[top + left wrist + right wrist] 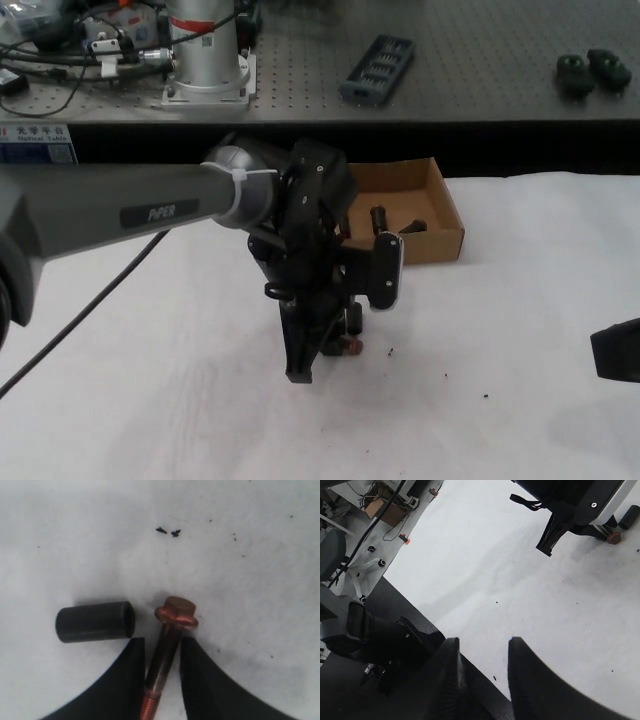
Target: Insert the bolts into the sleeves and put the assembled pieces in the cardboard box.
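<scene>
Left end effector (pixel 162 641) is down low over the bench, black fingers (pixel 120 680) part open around the shank of the copper-coloured flanged hex bolt (pixel 176 614). The bolt's head pokes out past the tips and the bolt lies on the white-covered bench (pixel 250 605). Just beside that head, the short black tubular sleeve (pixel 95 622) rests on its side, open end towards the bolt, a sliver of cloth between them. A few dark specks (pixel 168 531) sit beyond. Behind the arm stands the open brown cardboard box (pixel 435 248), dark pieces (pixel 378 216) inside. Right end effector (pixel 482 642) hangs well apart near the bench's edge, fingers moderately parted, holding nothing.
</scene>
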`<action>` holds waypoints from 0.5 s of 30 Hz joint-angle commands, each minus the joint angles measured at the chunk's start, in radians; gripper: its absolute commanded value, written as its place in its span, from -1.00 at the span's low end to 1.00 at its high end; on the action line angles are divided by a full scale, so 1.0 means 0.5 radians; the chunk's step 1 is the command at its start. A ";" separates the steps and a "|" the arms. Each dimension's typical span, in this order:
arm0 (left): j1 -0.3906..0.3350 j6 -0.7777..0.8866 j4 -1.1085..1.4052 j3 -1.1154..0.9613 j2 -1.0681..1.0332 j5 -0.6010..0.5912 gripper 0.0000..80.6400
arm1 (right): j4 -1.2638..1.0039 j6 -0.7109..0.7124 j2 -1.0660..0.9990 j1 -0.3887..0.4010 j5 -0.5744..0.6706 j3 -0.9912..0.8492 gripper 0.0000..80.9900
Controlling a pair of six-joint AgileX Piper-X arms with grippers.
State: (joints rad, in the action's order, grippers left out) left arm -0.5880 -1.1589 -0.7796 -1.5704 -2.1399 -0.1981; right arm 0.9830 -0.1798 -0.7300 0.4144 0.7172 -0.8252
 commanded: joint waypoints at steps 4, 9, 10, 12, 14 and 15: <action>-0.010 0.017 -0.110 -0.026 -0.048 0.066 -0.53 | -0.018 -0.002 0.017 -0.011 0.037 0.000 -0.36; -0.010 -0.018 -0.184 -0.026 -0.048 0.073 -0.53 | -0.018 -0.015 0.017 -0.011 0.062 0.000 -0.36; -0.010 -0.018 -0.188 -0.026 -0.048 0.073 -0.53 | -0.018 -0.015 0.017 -0.011 0.075 0.000 -0.36; -0.010 -0.012 -0.221 -0.026 -0.048 0.073 -0.53 | -0.018 -0.015 0.017 -0.011 0.082 0.000 -0.36; -0.010 0.016 -0.272 -0.026 -0.048 0.095 -0.53 | -0.018 -0.015 0.017 -0.011 0.082 0.000 -0.36; -0.010 0.017 -0.294 -0.026 -0.048 0.126 -0.53 | -0.018 -0.015 0.017 -0.011 0.082 0.000 -0.36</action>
State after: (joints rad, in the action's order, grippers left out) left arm -0.5880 -1.1617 -0.8361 -1.5889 -2.1452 -0.1783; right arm 0.9830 -0.1860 -0.7300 0.4144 0.7410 -0.8252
